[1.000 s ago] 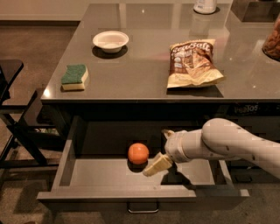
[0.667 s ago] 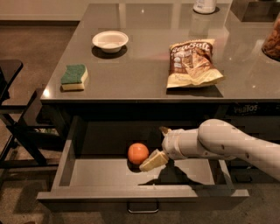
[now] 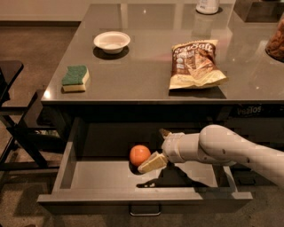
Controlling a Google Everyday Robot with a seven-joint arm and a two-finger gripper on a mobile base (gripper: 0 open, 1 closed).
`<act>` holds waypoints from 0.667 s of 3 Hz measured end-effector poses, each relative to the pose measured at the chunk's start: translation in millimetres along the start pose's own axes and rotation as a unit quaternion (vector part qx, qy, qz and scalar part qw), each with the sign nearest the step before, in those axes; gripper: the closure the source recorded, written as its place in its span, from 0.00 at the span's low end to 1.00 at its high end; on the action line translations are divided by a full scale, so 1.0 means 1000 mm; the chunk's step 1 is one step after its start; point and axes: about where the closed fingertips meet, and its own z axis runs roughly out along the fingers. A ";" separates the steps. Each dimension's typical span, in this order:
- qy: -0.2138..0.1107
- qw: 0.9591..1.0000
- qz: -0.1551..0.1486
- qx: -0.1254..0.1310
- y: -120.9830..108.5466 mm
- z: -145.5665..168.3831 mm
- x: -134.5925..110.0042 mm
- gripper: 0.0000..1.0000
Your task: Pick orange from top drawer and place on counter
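The orange (image 3: 140, 155) lies in the open top drawer (image 3: 102, 197), near the middle of its floor. My gripper (image 3: 151, 150) reaches into the drawer from the right on the white arm (image 3: 222, 146). Its jaws are open. The tan front finger (image 3: 152, 162) touches the orange's lower right side, and the other finger (image 3: 164, 132) shows further back, apart from the fruit. The orange is not lifted. The grey counter (image 3: 133, 80) lies above the drawer.
On the counter are a white bowl (image 3: 112, 41), a green-and-yellow sponge (image 3: 75, 78), a chip bag (image 3: 195, 64), a white bottle (image 3: 207, 5) at the back and a brown container (image 3: 276, 42) at the right edge. A black chair (image 3: 13, 115) stands left of the drawer.
My gripper has moved left inside the drawer and closed the gap to the orange. The front finger now touches it. The orange has not moved.
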 end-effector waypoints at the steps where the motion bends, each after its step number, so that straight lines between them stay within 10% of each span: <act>1: -0.012 1.000 -0.001 0.004 0.004 0.007 0.001 0.00; 2: -0.028 1.000 -0.004 0.002 0.008 0.017 0.002 0.00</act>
